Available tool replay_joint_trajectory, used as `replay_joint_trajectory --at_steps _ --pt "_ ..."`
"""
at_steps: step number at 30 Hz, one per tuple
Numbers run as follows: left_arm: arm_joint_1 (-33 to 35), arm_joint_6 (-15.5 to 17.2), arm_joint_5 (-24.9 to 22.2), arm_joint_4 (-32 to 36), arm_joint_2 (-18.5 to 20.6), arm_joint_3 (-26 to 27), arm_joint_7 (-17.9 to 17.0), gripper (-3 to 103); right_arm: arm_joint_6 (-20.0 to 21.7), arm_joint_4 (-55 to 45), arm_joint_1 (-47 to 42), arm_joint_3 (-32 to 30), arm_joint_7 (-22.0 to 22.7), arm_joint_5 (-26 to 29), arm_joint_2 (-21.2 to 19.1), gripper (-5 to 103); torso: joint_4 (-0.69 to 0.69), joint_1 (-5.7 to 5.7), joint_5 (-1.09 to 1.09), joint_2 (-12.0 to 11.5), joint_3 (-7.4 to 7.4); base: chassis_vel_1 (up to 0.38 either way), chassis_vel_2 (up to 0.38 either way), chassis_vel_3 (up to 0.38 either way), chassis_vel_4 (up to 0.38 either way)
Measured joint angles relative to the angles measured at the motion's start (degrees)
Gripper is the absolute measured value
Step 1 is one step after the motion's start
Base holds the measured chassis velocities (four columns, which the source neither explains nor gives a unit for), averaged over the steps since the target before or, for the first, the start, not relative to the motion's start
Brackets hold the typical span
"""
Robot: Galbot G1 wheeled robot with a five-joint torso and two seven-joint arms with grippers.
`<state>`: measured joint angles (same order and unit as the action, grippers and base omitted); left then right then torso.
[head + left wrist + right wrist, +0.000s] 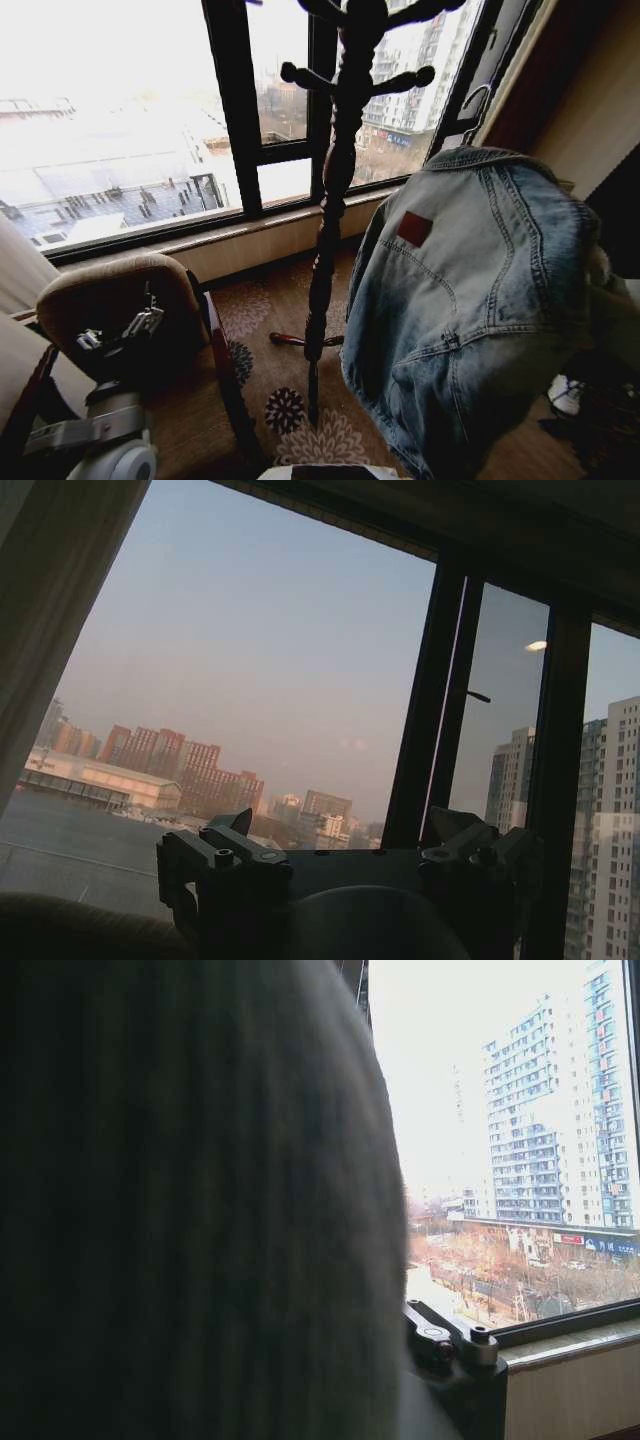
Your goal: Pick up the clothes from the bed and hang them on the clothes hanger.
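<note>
One denim jacket (470,300) hung in the air on the robot's right side, held up beside a dark turned-wood coat stand (335,200) that stood on a patterned carpet (290,400) before the window (150,110). It hung back outward, with its small red label (414,228) showing just below the collar, and a thin wire hook (478,100) rose above the collar, so the jacket appeared to be on its hanger already. It was probably lifted that high so the hook could clear one of the stand's pegs (405,78), several of which branched off near the top. The hook was near the pegs but apart from them, so the hanging was not yet done.

The right tool (450,1345) was largely behind the cloth, with a bit of its metal edge beside the fabric in the right wrist view. It presumably carried the load, and it was clenched on something.

The left tool (120,335) rested low on the robot's left over a brown padded chair (110,300), apparently parked out of the way. Its two fingers (225,855) stood spread and released, gripping nothing, aimed at the window.

By count: one jacket, one hook, one stand, one chair.
</note>
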<state>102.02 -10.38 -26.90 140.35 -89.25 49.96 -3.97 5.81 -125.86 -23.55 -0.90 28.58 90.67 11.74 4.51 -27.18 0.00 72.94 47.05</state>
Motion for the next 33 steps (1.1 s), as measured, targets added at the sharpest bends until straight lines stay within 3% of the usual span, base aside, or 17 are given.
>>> replay_joint_trajectory --at_steps 7,19,23,29,33 --pt "0.0 -0.1 0.0 0.1 0.0 0.0 0.0 100 1.4 1.1 1.4 1.6 -7.2 -2.5 -2.3 21 -0.01 0.00 0.00 0.0 0.00 0.000 0.000 0.000 0.000" --pt "-0.1 -0.2 -0.3 0.0 0.2 0.1 0.0 100 1.5 2.4 0.8 2.0 -12.4 -5.1 -3.8 21 0.00 0.00 0.00 0.0 0.00 0.000 0.000 0.000 0.000" --pt "-0.1 -0.3 -0.6 -0.1 0.4 0.3 0.0 100 -0.9 3.2 0.7 1.4 -16.1 -9.5 -4.0 21 0.00 0.00 0.00 0.0 0.00 0.000 0.000 0.000 0.000" --pt "-0.2 -0.3 -0.6 -0.2 0.3 0.1 0.1 100 -2.8 3.9 0.8 0.9 -18.2 -10.5 -4.1 21 0.00 0.00 -0.01 0.0 0.00 0.000 0.000 0.000 0.000" --pt "-0.2 -0.3 -0.6 -0.2 0.3 0.1 0.1 100 -6.5 6.7 -0.6 0.9 -22.2 -12.8 -4.0 21 0.00 0.00 -0.01 0.0 0.00 0.000 0.000 0.000 0.000"
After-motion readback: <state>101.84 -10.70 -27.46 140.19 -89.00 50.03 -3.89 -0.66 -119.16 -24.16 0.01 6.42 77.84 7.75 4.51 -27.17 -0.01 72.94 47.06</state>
